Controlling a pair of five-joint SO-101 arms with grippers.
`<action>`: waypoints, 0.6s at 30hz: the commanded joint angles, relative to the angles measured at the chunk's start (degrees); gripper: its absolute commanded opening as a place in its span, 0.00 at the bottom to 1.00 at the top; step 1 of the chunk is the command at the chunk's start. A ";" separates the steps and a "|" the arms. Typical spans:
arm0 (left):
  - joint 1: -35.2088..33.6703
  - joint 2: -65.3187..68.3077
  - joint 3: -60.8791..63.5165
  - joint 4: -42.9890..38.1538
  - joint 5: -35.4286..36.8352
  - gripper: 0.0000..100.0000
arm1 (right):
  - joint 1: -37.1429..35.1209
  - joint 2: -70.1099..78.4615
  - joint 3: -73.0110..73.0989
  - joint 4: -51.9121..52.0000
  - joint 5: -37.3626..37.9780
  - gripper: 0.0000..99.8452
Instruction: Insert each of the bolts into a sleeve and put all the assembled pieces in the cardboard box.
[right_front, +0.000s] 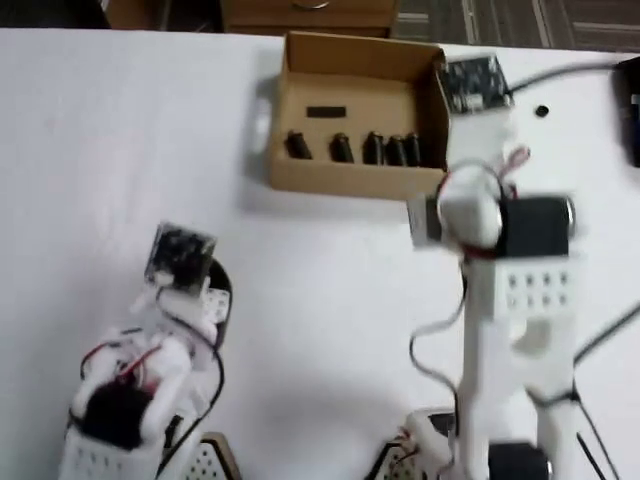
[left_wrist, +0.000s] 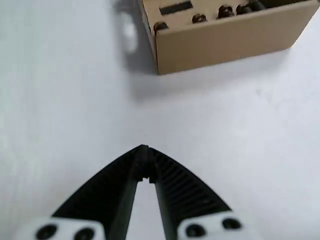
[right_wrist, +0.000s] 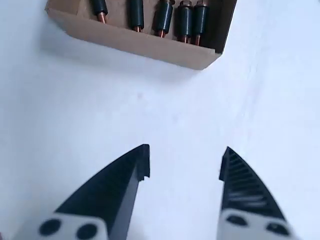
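Right tool (right_wrist: 186, 150): spread, empty. Left tool (left_wrist: 145, 150): pressed together, empty. Five black-sleeved copper bolts (right_wrist: 162, 15): inside brown cardboard box (right_front: 340, 178), far on white desk (right_front: 120, 150). Advice: retreat clear of the box wall

A white table (right_front: 120, 150) spreads out under everything. Past its far edge, at twelve o'clock, stands wooden furniture (right_front: 300, 15), perhaps a drawer front. Dark striped floor (right_front: 500, 20) shows toward one o'clock. A small black dot (right_front: 541, 111) lies on the table at two o'clock, and a dark object (right_front: 630, 110) sits just beyond it at the edge.
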 joint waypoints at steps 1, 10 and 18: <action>-0.18 -7.74 1.27 1.05 -1.58 0.02 | 0.13 -8.31 11.87 -3.82 -3.25 0.22; -9.41 -10.29 8.13 1.23 -6.15 0.02 | 0.92 -38.99 45.36 -20.70 -4.04 0.22; -10.46 -10.29 11.47 0.88 -6.33 0.02 | 3.47 -71.08 68.48 -30.29 -3.87 0.22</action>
